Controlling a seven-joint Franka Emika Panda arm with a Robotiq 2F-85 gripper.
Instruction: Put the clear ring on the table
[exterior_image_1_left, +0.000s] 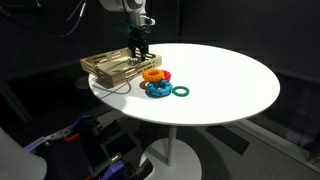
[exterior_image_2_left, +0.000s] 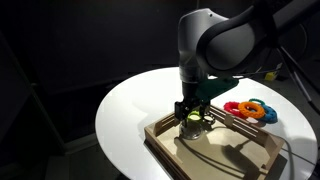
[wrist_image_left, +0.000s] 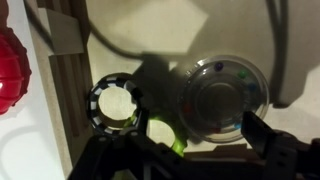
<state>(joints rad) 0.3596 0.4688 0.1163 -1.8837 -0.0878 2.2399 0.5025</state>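
Black-and-white ring (wrist_image_left: 112, 105) lies flat inside the tray (exterior_image_1_left: 95, 68), close to one wooden wall of it (wrist_image_left: 65, 90), as the wrist view shows. Its outline is white with dark patches, and nothing holds the black-and-white ring. Just beside it, further inside the tray, lies a clear ring (wrist_image_left: 225, 95).

The arm (exterior_image_2_left: 205, 40) comes from above the tray, and its last part points straight down into it. The gripper (exterior_image_2_left: 192, 118) is low inside the tray in both exterior views (exterior_image_1_left: 138, 57). In the wrist view the fingers (wrist_image_left: 100, 160) stand well apart at the bottom edge, one near the black-and-white ring and one past the clear ring, and they clamp nothing. Between them shows a small bright green thing (wrist_image_left: 165, 138); I cannot tell what it is.

The tray stands on the round white surface (exterior_image_1_left: 220, 85), near its edge. Outside the tray, just beside it, lie the coloured rings: an orange ring (exterior_image_1_left: 152, 73), a blue ring (exterior_image_1_left: 157, 91) and a green ring (exterior_image_1_left: 181, 91). A red ring (wrist_image_left: 10, 70) shows beyond the tray wall.
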